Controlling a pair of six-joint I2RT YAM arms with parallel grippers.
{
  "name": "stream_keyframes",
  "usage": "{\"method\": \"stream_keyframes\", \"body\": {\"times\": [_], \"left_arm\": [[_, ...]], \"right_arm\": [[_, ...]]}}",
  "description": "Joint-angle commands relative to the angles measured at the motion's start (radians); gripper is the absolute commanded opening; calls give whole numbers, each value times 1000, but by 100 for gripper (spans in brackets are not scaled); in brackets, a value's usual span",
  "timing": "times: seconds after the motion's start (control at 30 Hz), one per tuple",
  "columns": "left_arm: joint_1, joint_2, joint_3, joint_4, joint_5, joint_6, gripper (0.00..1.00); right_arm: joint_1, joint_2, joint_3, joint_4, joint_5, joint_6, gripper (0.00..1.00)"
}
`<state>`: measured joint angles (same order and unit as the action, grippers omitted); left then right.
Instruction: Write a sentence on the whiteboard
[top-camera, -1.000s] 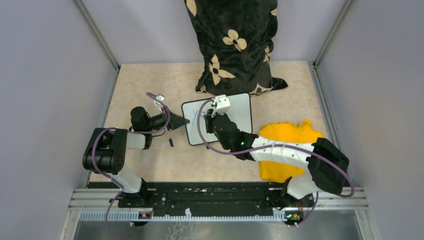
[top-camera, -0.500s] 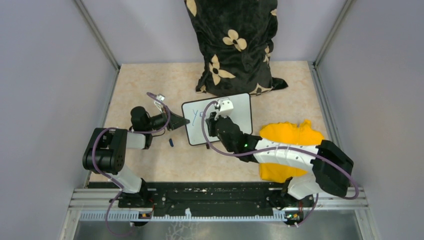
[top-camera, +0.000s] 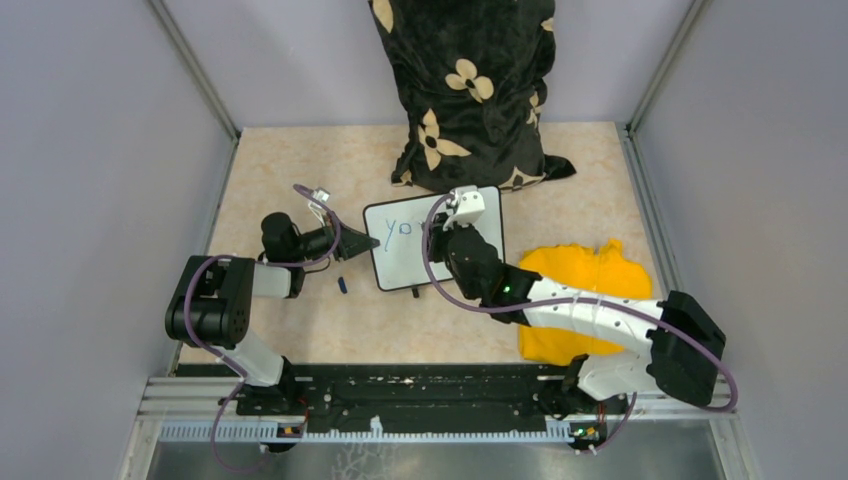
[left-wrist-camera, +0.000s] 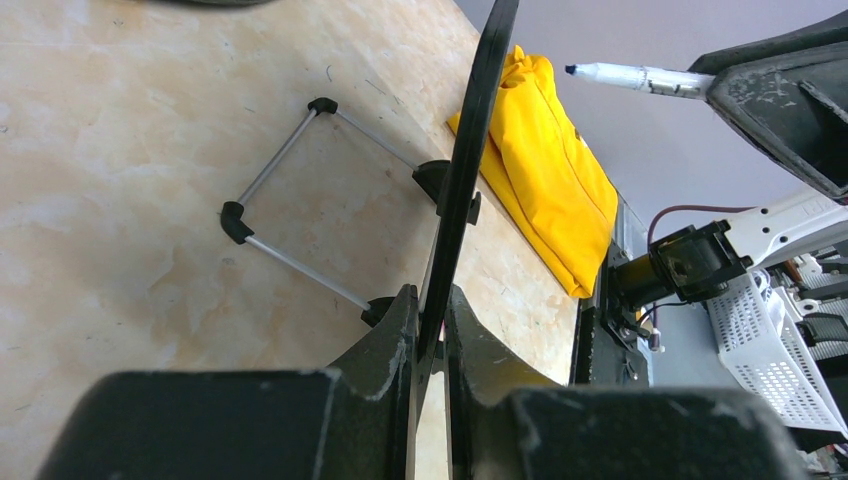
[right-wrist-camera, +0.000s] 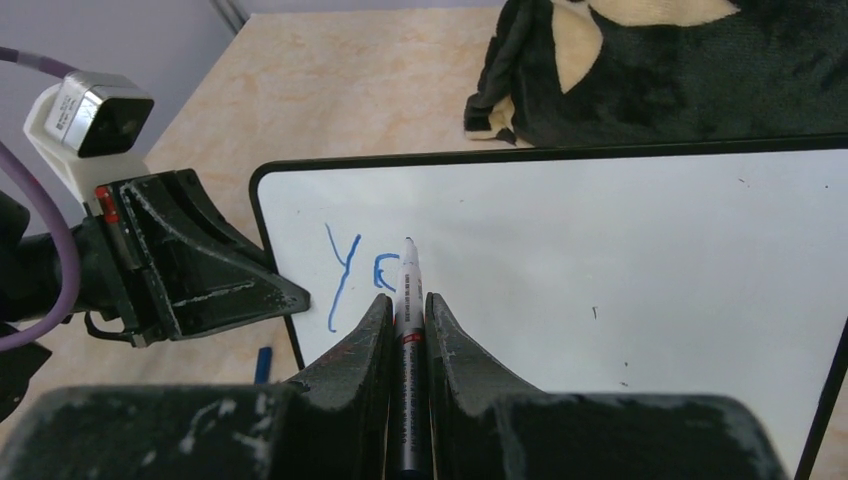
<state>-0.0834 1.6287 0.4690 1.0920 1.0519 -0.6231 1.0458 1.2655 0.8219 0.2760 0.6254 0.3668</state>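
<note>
The whiteboard (top-camera: 400, 262) stands tilted mid-table. My left gripper (top-camera: 370, 243) is shut on its left edge; in the left wrist view the board (left-wrist-camera: 470, 150) shows edge-on between my closed fingers (left-wrist-camera: 430, 300). The sentence (top-camera: 397, 229) is blue letters reading about "Yo" at the board's upper left, and it also shows in the right wrist view (right-wrist-camera: 345, 275). My right gripper (top-camera: 440, 235) is shut on a marker (right-wrist-camera: 408, 265). Its tip is off the board, in front of it, just right of the letters. The marker also shows in the left wrist view (left-wrist-camera: 630, 77).
A yellow cloth (top-camera: 585, 290) lies right of the board under my right arm. A black floral bag (top-camera: 465, 90) stands behind the board. A small blue cap (top-camera: 343, 285) lies left of the board. The board's wire stand (left-wrist-camera: 290, 215) rests on the table.
My right gripper has moved right along the board with the marker. More blue writing shows left of it. The left gripper has not moved.
</note>
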Motion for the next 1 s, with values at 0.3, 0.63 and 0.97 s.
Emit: {"method": "stream_keyframes", "body": {"times": [0.3,0.63,0.97], "left_arm": [[2,4,16,-37,7,20,7],[2,4,16,-36,7,22,7],[2,5,16,-39,7,23,7]], "right_arm": [[-20,68,46,51,29,-10,0],[-30,87,22,38,30,8,0],[-30,70,-25,14,21,43,0]]}}
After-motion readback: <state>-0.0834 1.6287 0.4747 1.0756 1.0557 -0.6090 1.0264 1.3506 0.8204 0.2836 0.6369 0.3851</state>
